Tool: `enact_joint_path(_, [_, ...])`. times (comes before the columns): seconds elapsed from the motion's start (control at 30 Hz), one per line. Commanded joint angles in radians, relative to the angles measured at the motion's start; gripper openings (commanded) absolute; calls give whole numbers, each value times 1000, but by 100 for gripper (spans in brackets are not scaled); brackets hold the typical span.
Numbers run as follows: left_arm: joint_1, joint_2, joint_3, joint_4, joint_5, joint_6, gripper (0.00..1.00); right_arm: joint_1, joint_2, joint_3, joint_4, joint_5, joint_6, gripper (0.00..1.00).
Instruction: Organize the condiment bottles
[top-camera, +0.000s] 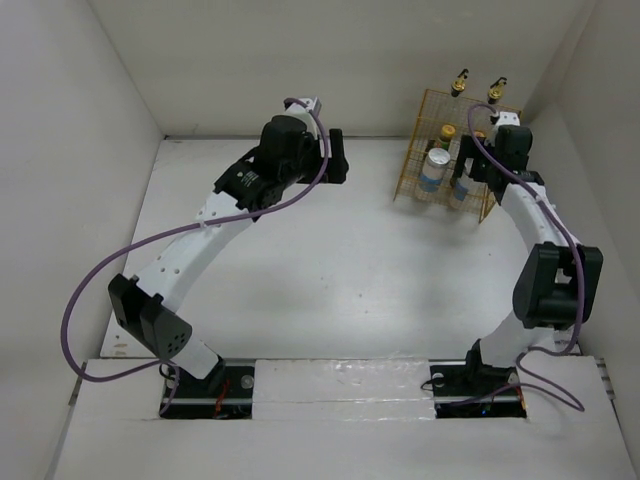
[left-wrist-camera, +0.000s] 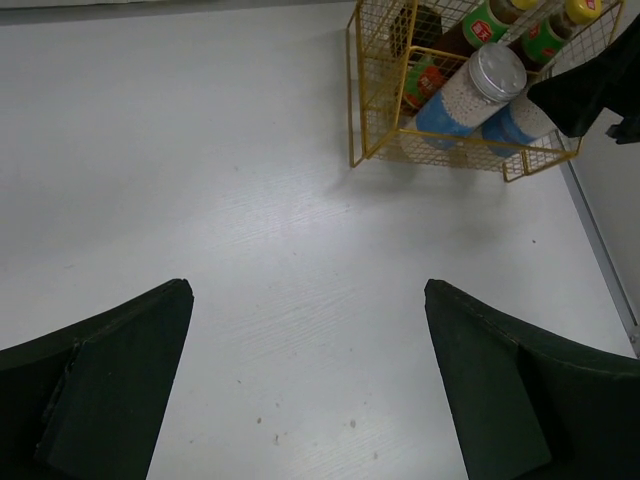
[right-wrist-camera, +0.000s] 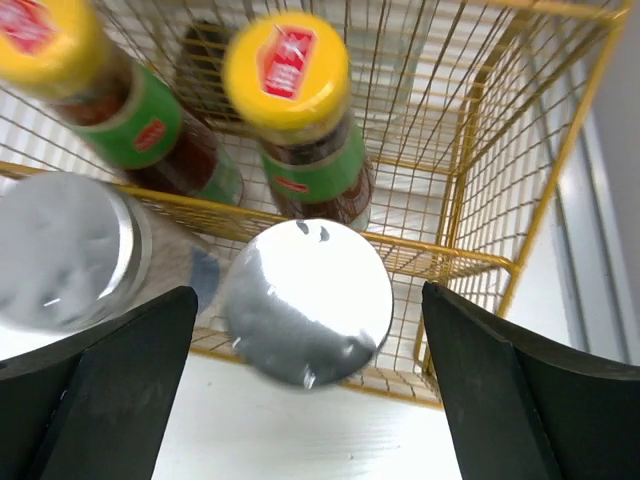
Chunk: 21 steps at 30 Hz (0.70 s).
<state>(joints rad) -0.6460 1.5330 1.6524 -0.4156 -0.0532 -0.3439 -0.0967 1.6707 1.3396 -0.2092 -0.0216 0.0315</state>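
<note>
The yellow wire rack (top-camera: 420, 150) stands at the far right of the table with all the bottles in it. Two tall clear glass bottles (top-camera: 460, 82) (top-camera: 497, 90) stand at its back. Two dark sauce bottles with yellow caps (right-wrist-camera: 287, 70) (right-wrist-camera: 40, 40) are in the middle row. Two silver-lidded blue-labelled jars (right-wrist-camera: 300, 320) (right-wrist-camera: 60, 250) are in the front row. My right gripper (right-wrist-camera: 307, 295) is open, straddling the right jar's lid from above without touching it. My left gripper (left-wrist-camera: 308, 285) is open and empty over bare table, left of the rack (left-wrist-camera: 365, 100).
The white walls of the enclosure stand close behind and to the right of the rack. In the left wrist view the right arm (left-wrist-camera: 590, 85) covers the rack's right corner. A rail (left-wrist-camera: 600, 250) runs along the table's right edge.
</note>
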Motion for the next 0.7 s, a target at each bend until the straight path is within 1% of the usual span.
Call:
enact_joint_path(0.0, [0, -14, 58, 9, -19, 19, 99, 37, -133, 35, 10, 43, 18, 100])
enact_joint_path(0.03, [0, -26, 67, 9, -19, 19, 99, 48, -203, 23, 10, 60, 18, 100])
enact_joint_path(0.1, [0, -53, 58, 20, -28, 8, 99, 86, -282, 6, -1, 109, 27, 100])
enact_joint_path(0.13, [0, -80, 38, 46, -28, -6, 99, 95, -360, -6, -19, 109, 27, 100])
enact_joint_path(0.2, [0, -109, 12, 60, -28, -20, 99, 135, -443, -7, -74, 62, 27, 100])
enact_joint_path(0.23, [0, -125, -15, 60, -28, -32, 99, 155, -488, -20, -75, 48, 27, 100])
enact_joint_path(0.27, [0, -155, -29, 73, -37, -32, 99, 179, -588, -64, -75, 25, 27, 100])
enact_joint_path(0.3, [0, -169, -39, 84, -49, -32, 99, 204, -641, -98, -62, -54, 27, 100])
enact_joint_path(0.33, [0, -183, -39, 84, -50, -43, 99, 256, -693, -133, -20, -101, 36, 100])
enact_joint_path(0.37, [0, -207, -51, 84, -63, -43, 99, 284, -782, -198, -10, -132, 59, 100])
enact_joint_path(0.4, [0, -218, -51, 84, -63, -43, 99, 310, -820, -227, -10, -161, 73, 100])
enact_joint_path(0.43, [0, -230, -51, 84, -74, -43, 99, 360, -851, -250, -7, -223, 73, 100])
enact_joint_path(0.47, [0, -255, -62, 95, -74, -53, 99, 385, -902, -281, -24, -233, 97, 100])
enact_joint_path(0.6, [0, -321, -130, 106, -74, -79, 99, 492, -992, -348, -67, -212, 119, 100])
enact_joint_path(0.67, [0, -341, -158, 106, -65, -95, 99, 537, -1002, -358, -96, -158, 119, 100])
